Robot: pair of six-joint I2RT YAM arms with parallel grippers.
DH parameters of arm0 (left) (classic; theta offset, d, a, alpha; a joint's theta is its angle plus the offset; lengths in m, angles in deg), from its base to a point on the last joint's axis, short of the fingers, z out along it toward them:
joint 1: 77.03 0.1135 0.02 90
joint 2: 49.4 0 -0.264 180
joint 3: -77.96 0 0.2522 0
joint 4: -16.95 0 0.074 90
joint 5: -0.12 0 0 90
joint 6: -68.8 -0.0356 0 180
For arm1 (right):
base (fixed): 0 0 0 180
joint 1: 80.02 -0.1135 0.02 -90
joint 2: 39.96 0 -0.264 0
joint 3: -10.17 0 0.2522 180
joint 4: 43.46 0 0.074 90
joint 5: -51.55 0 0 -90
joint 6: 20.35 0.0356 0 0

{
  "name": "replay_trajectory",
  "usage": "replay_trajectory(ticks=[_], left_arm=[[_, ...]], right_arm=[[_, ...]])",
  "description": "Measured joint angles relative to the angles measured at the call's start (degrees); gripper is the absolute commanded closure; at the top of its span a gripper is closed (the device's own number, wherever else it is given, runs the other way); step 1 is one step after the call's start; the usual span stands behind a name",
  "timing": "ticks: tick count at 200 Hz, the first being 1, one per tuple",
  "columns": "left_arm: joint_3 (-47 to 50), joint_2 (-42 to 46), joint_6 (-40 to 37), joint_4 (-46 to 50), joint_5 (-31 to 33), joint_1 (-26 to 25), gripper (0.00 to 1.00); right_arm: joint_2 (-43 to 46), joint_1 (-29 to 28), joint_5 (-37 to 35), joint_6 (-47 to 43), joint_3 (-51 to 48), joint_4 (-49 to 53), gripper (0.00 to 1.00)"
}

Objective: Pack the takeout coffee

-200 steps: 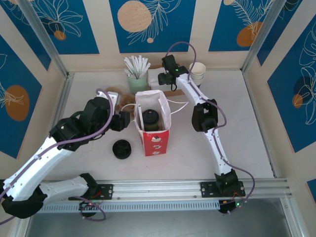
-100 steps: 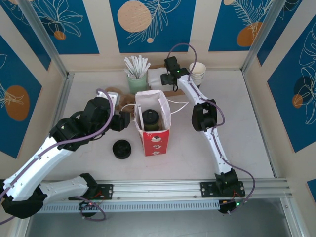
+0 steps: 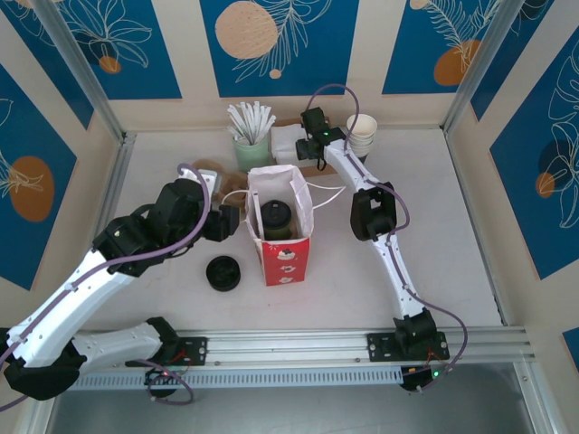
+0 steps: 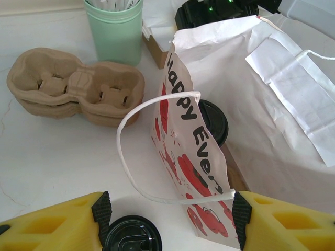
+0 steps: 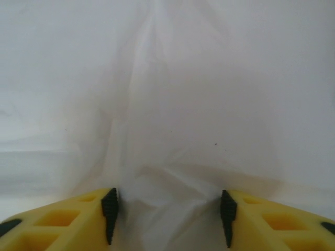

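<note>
The takeout coffee (image 3: 274,220), a short olive cup with a black lid (image 4: 214,121), stands inside the upright red-and-white paper bag (image 3: 282,258). My left gripper (image 3: 237,221) is at the bag's left side and open. In the left wrist view the bag's printed wall (image 4: 199,172) and its white handle loop (image 4: 125,157) lie between the wide-spread jaws of the left gripper (image 4: 171,217). My right gripper (image 3: 300,145) reaches down into the white napkins (image 3: 288,136) at the back. In the right wrist view the right gripper (image 5: 168,217) stands open, with napkin paper (image 5: 167,104) puckered between its fingers.
A loose black lid (image 3: 223,272) lies left of the bag, close to my left finger (image 4: 102,214). Behind are a green cup of stirrers (image 3: 251,149), stacked cardboard carriers (image 4: 73,86) and a stack of white cups (image 3: 362,134). Walls enclose the table.
The right gripper has shifted slightly down and to the right over the napkins and its jaws have narrowed. The left arm, bag and coffee have not moved.
</note>
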Motion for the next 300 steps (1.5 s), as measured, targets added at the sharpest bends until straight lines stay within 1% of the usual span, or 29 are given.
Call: replay_trajectory(ticks=[14,31,106,130,141,151,198,233,300], left_arm=[[0.0,0.0,0.0,-0.2,0.0,0.0,0.36],[0.0,-0.1,0.0,-0.3,0.0,0.0,0.36],[0.2,-1.0,0.0,-0.8,0.0,0.0,0.36],[0.3,-1.2,0.0,-0.8,0.0,0.0,0.36],[0.3,-1.2,0.0,-0.8,0.0,0.0,0.36],[0.3,-1.2,0.0,-0.8,0.0,0.0,0.36],[0.3,-1.2,0.0,-0.8,0.0,0.0,0.36],[0.3,-1.1,0.0,-0.8,0.0,0.0,0.36],[0.8,0.3,0.0,-1.2,-0.1,0.0,0.36]], right_arm=[[0.0,0.0,0.5,-0.1,0.0,0.0,0.53],[0.0,0.0,1.0,-0.1,0.3,0.1,0.61],[0.0,0.0,2.3,-0.2,2.6,0.4,0.66],[0.0,-0.1,2.6,-0.2,2.9,0.4,0.71],[0.0,-0.2,2.7,-0.2,2.9,0.4,0.77],[0.0,-0.2,2.7,-0.2,2.9,0.3,0.79],[0.1,-0.4,3.2,-0.2,3.7,0.4,0.81],[2.2,-0.8,3.3,-0.2,3.7,1.0,0.83],[14.0,-2.1,3.4,-0.2,3.8,2.3,0.85]])
